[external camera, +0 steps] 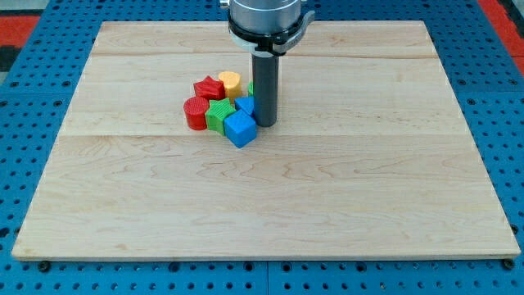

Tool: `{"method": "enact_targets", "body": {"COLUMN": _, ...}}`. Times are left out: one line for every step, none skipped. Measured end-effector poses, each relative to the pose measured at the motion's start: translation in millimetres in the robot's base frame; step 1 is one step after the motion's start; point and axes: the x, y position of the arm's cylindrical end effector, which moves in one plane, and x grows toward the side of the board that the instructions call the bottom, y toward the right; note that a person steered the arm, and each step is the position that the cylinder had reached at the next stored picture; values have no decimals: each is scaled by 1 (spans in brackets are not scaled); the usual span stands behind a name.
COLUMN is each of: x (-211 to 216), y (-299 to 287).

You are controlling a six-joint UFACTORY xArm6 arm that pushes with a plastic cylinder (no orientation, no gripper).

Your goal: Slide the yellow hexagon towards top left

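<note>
The yellow hexagon [230, 83] stands at the top of a tight cluster of blocks left of the board's centre. A red star [209, 88] is at its left and a red cylinder-like block [196, 113] lies lower left. A green block [219, 113] sits in the middle, a blue cube [241, 129] at the bottom, and another blue block [246, 105] beside the rod. My tip [265, 123] rests on the board at the cluster's right edge, right of the blue blocks and lower right of the yellow hexagon. A sliver of green [250, 87] shows behind the rod.
The wooden board [270, 188] lies on a blue pegboard table [33, 98]. The arm's grey wrist [266, 18] hangs over the board's top middle.
</note>
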Motion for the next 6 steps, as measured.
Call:
{"method": "enact_targets", "body": {"x": -16, "y": 23}}
{"method": "enact_targets", "body": {"x": -59, "y": 22}}
{"method": "enact_targets", "body": {"x": -103, "y": 4}}
{"method": "enact_targets", "body": {"x": -128, "y": -29}}
{"method": "enact_targets", "body": {"x": -130, "y": -7}}
{"method": "enact_targets", "body": {"x": -162, "y": 8}}
